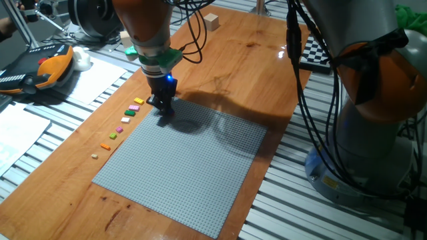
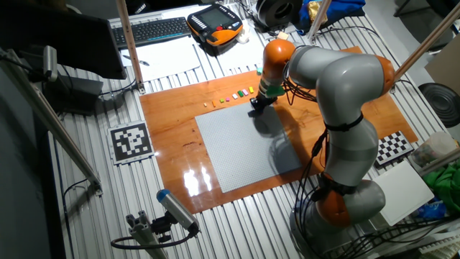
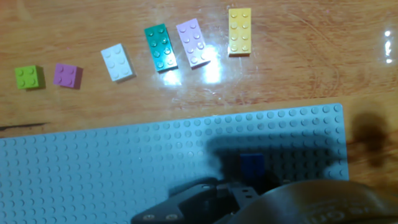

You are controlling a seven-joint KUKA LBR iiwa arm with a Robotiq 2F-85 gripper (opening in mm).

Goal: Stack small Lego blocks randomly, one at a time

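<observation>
the gripper [image 1: 163,113] hangs low over the far corner of the grey baseplate [image 3: 124,162], a blue lego block [image 3: 252,163] just ahead of its fingers; whether the jaws grip it i cannot tell. beyond the jaws, on the wooden table [image 3: 93,25], lie yellow [image 3: 239,31], lilac [image 3: 192,42], teal [image 3: 161,47], white [image 3: 117,62], purple [image 3: 67,75] and lime [image 3: 28,77] blocks in a row.

In the hand view the gripper [image 3: 249,193] is a dark blur cut off by the bottom edge, so how its jaws stand cannot be told. A blue brick [image 3: 252,163] shows only its top, the rest hidden behind it. In both fixed views the row of loose bricks [image 1: 123,121] is small but can be told apart by colour.
</observation>
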